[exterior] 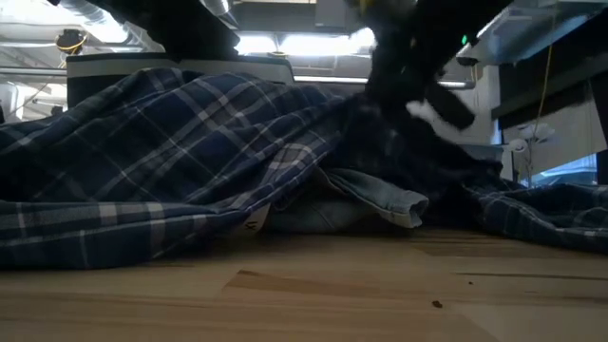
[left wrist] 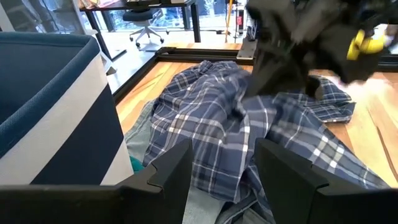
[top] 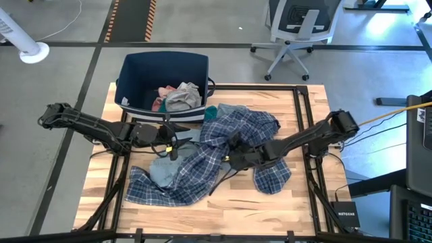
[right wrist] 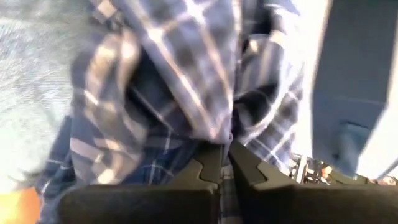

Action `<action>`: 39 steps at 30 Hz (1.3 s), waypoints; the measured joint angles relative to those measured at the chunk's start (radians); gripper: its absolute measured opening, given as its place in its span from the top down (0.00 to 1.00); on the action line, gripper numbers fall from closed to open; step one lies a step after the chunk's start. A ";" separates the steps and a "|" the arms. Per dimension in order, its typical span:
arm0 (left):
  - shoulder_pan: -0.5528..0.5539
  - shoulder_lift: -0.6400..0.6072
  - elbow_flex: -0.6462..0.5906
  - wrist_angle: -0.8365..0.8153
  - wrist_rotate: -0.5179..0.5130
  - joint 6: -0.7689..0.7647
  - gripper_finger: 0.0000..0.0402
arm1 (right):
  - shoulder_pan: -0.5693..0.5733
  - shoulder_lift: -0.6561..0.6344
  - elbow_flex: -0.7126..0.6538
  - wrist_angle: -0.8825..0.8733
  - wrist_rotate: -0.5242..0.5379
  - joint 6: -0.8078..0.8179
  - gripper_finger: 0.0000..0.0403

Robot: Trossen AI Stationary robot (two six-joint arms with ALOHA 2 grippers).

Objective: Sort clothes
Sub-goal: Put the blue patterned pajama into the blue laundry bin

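We see one plaid shirt spread mid-desk, over one grey-blue garment. Right gripper jaws clenched on the plaid shirt; left gripper jaws released. One bin holds several clothes.

Both arms matte black, chunky segmented links w/ rounded joint housings. Left arm: thin black cables along links, boxy wrist block, small yellow patch near gripper end. Right arm: same build, bulky rounded elbow housing, dark cable running off it. Left gripper: two broad flat black fingers, angular bevelled edges, plain moulded faces, no markings visible. Right gripper: same black fingers, stepped notched inner profile; seen from left wrist cam, yellow fitting on its wrist.
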 joint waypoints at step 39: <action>0.000 0.000 0.000 0.012 0.000 0.008 0.58 | 0.053 -0.563 0.000 0.281 0.291 -0.359 0.98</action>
